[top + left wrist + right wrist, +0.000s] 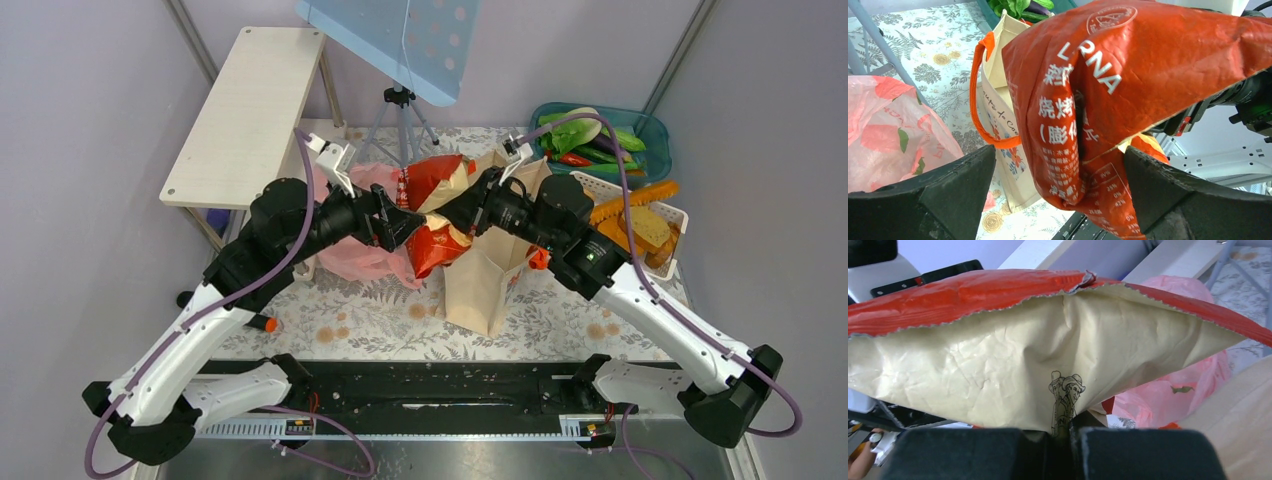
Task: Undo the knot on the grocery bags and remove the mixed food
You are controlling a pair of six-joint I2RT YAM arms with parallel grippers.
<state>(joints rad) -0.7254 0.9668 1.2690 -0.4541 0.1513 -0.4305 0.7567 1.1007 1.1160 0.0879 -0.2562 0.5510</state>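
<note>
Black fingers (1128,452) of the right pincer (468,212) pinch shut on the cream inner edge of a red snack packet (437,205), held above the bench (380,320), while the left pincer (400,225) gapes wide with the packet's lower end between its fingers, not clamped. Just left of both, the pink grocery bag (355,255) slumps on the bench; right of it stands the beige tote (490,275). Farther right, a blue bin (655,135) holds green vegetables (590,135) and a white basket (672,210) holds bread pieces (640,225).
</note>
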